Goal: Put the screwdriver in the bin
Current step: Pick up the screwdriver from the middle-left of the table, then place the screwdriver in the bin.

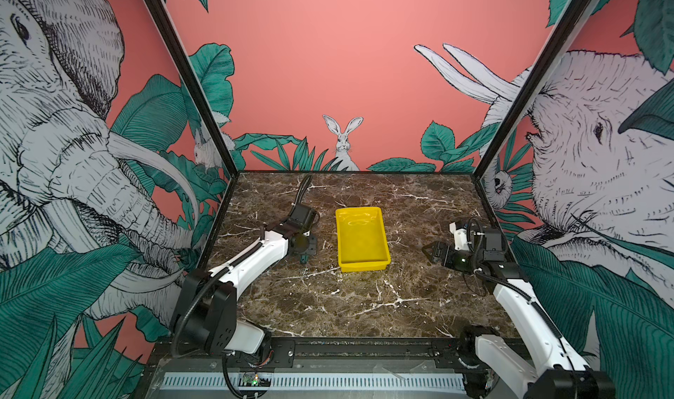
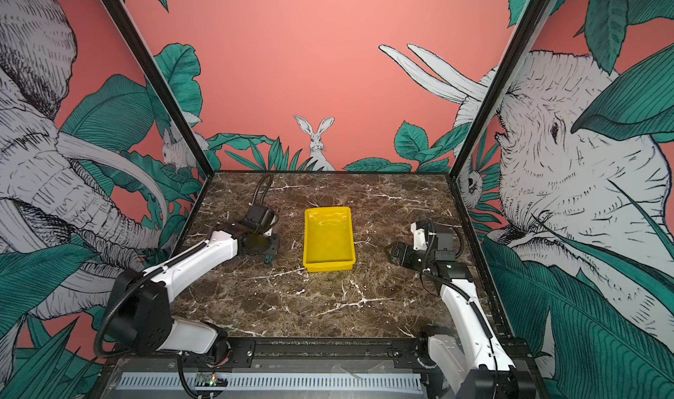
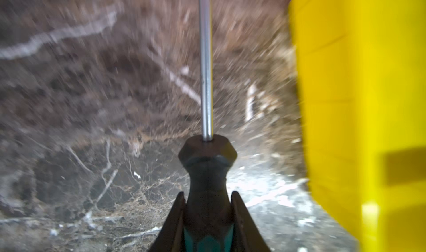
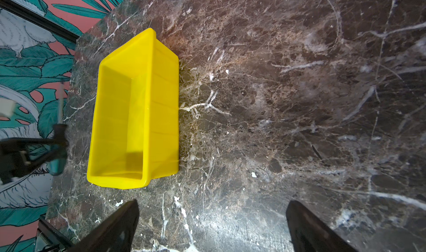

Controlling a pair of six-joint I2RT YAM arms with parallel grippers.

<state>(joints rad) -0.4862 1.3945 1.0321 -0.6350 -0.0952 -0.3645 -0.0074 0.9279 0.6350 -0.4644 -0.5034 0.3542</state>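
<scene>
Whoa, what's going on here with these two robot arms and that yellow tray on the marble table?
The left end effector is shut on the handle of a small screwdriver, holding it beside the yellow bin, not over it. The bin is empty, so the screwdriver has not gone in yet. On the bin's other side, the right end effector is open above the marble table and holds nothing.

Dark brown marble table (image 1: 328,306) with white veins, yellow bin (image 1: 364,265) standing on it near the middle, lengthwise front to back
</scene>
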